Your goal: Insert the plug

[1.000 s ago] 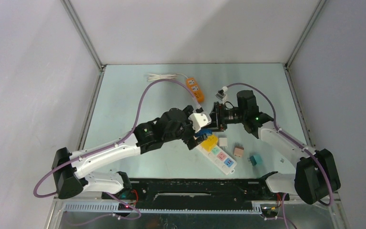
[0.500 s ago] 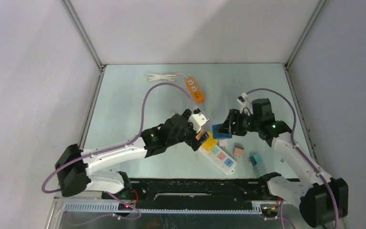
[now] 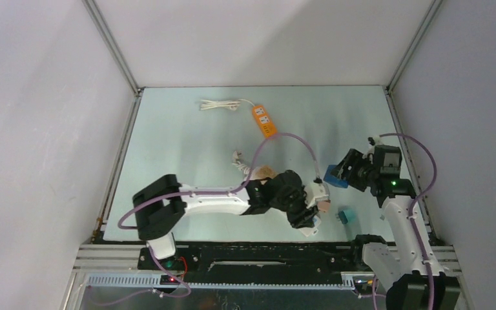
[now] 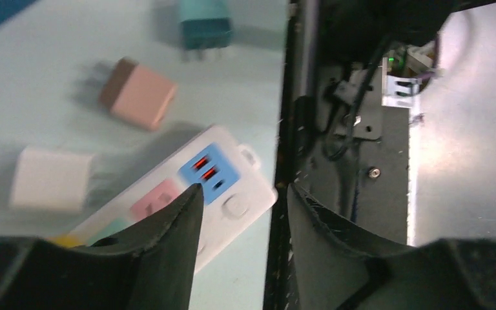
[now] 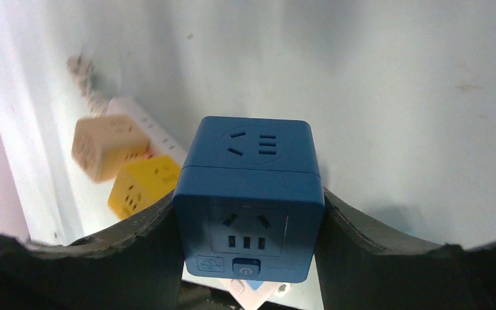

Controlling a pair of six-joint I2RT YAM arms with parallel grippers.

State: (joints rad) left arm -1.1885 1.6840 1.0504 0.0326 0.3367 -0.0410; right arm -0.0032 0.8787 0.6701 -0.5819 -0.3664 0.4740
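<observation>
My right gripper (image 5: 250, 223) is shut on a blue cube plug (image 5: 252, 187), squeezing its two sides. In the top view that blue plug (image 3: 334, 176) hangs above the table at the right, apart from the white power strip (image 3: 312, 223). My left gripper (image 4: 244, 188) hovers over the strip's near end (image 4: 232, 194), beside its blue socket (image 4: 210, 171). Its fingers stand apart with nothing between them. In the top view the left gripper (image 3: 311, 206) and arm cover most of the strip.
A teal plug (image 4: 205, 22), a pink plug (image 4: 135, 93) and a white plug (image 4: 50, 179) lie loose by the strip. A yellow cube (image 5: 143, 187) and a beige cube (image 5: 108, 147) sit further along it. An orange strip (image 3: 264, 121) lies at the back. The black rail (image 4: 303, 129) borders the near edge.
The right arm has pulled back to the right, carrying the blue plug away from the strip. The left arm has swung right to the strip's near end, and its jaws have narrowed.
</observation>
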